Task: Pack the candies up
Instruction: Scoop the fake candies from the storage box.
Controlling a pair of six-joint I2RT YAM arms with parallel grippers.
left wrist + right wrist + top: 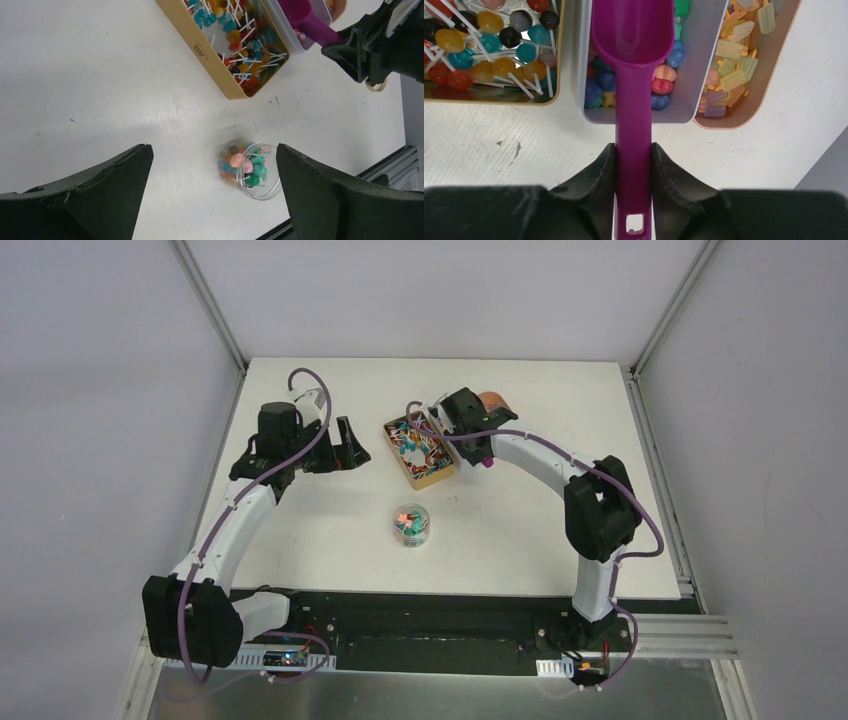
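While the right end effector point(634, 150) pinches the handle of the magenta scoop point(633, 60), the scoop's bowl hangs over the middle tray point(704, 102) and looks empty. Candies point(664, 80) lie in that tray as mixed blue, red and pink lumps. More on white sticks fill the tin point(494, 100) on one side, and pale bar-shaped ones sit in the third tray point(781, 55) on the other. Some are already in the clear jar point(274, 187), which stands alone on the counter point(520, 510), well apart from the trays and nearer the arm bases. Left end effector point(212, 150) is spread wide, holds nothing and hangs above the counter, jar showing between its fingers point(100, 195) in its own view. Step in hand, by my read: loading the scoop from the middle tray. Next move calls for dipping the bowl into the lumps, lifting it level so nothing rolls off, then carrying it to the jar and tipping over its small mouth.
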